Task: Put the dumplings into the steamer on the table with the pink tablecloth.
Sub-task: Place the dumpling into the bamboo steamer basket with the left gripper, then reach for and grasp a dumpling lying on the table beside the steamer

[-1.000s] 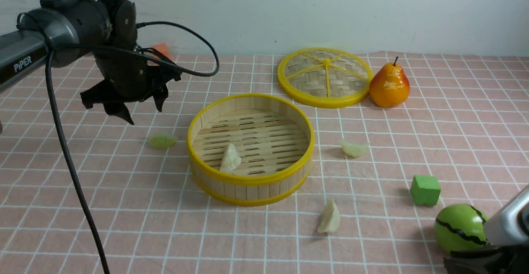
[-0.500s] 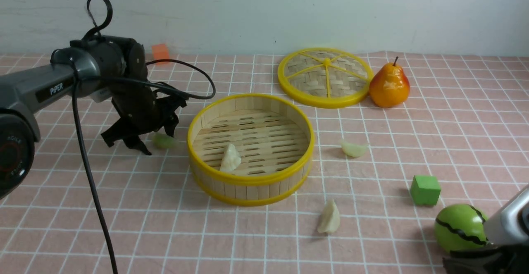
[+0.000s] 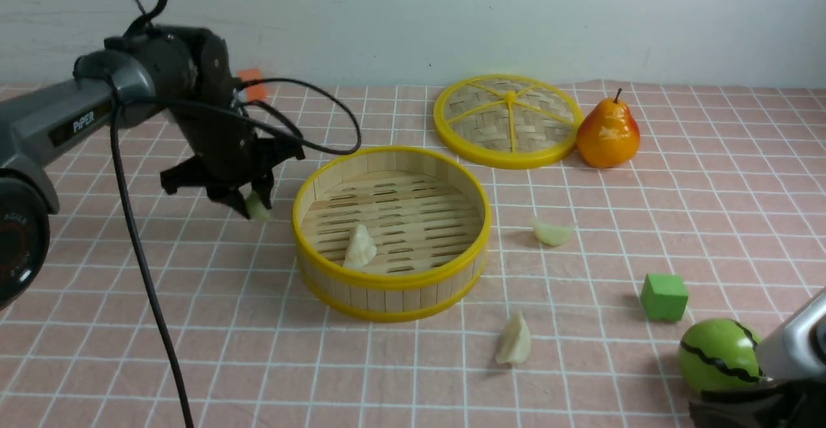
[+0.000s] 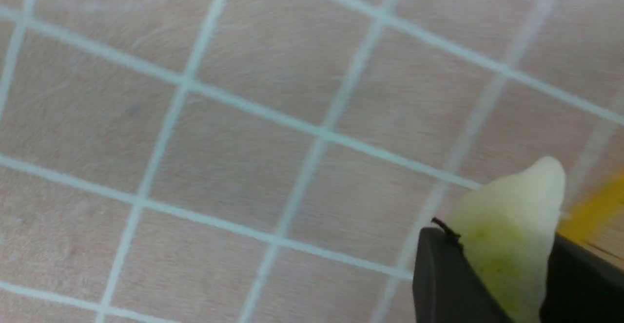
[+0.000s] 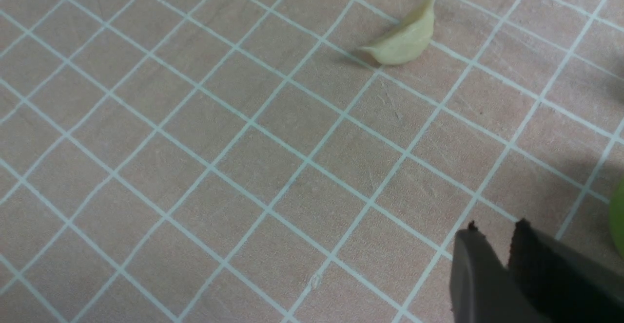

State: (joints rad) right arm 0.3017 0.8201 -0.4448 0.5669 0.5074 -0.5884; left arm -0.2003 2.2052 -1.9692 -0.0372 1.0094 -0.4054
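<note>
Pink tablecloth (image 3: 193,350) is covering the whole surface (image 3: 742,176). Nearest me, my right tool (image 5: 497,228) is idling at the near right corner beside a striped green ball (image 3: 717,354), its jaws almost closed on nothing. Just past it a green cube (image 3: 663,295) is sitting, and a loose dumpling (image 3: 514,339) is lying on the cloth in front of the steamer (image 3: 387,279). A second loose dumpling (image 3: 552,232) is lying to the steamer's right, and a third dumpling (image 3: 359,247) is already resting on the slats inside. On the steamer's left, my left tool (image 3: 253,203) is hanging above the cloth, just outside the yellow rim, its jaws pinching the pale green dumpling (image 4: 507,225). Farthest back, the lid (image 3: 506,121) and a pear (image 3: 608,132) are lying near the wall. I am judging this the carry step for the held piece. Next, it is needing to go rightward, high enough to clear the rim, then be released over bare slats.
</note>
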